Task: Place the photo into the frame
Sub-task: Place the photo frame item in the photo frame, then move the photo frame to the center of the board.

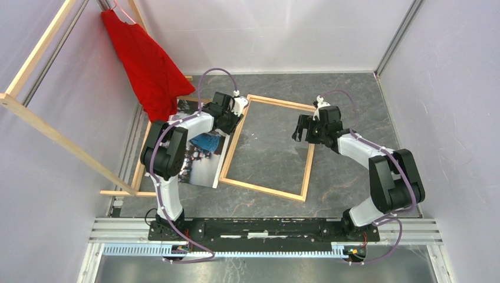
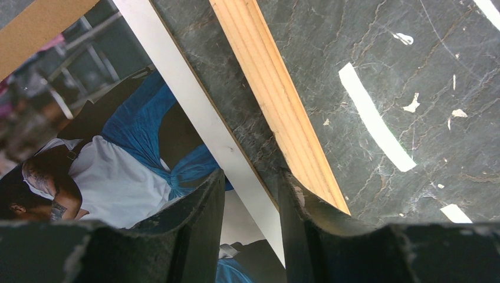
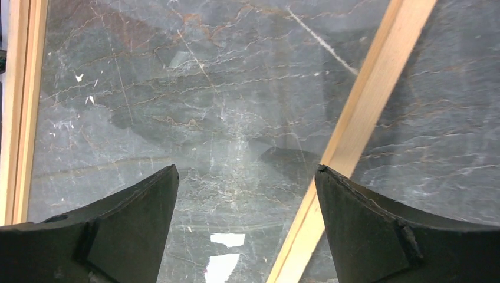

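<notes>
Hanging off a wooden rack (image 1: 53, 132) at the far left is a red cloth (image 1: 147, 65), its lower corner coming down near the top end of the photo (image 1: 203, 165). The photo lies face up on the dark marbled table (image 1: 265, 147). It is outside the frame (image 1: 263, 190), just beside its left bar and roughly parallel to it, with a thin strip of table between the two. From above, the left arm covers a good part of the print. In the left wrist view a brown board (image 2: 35, 23) shows at the photo's far corner.

The left gripper (image 2: 252, 177) sits low over the photo's white border, on the side facing the frame. Its fingers (image 2: 197, 224) stand a narrow gap apart, one over the print and one over the table by the frame's bar, and the border runs through the gap. They are not pinched on the paper, and I can't tell whether they press down on it.

Inside the frame I see only tabletop, marked with pale scuffs.

Over the frame's right bar hangs the right gripper (image 3: 246, 171), above the table. Its fingers (image 3: 365, 224) are spread wide and hold nothing, and the bar passes just under the tip of one finger.
</notes>
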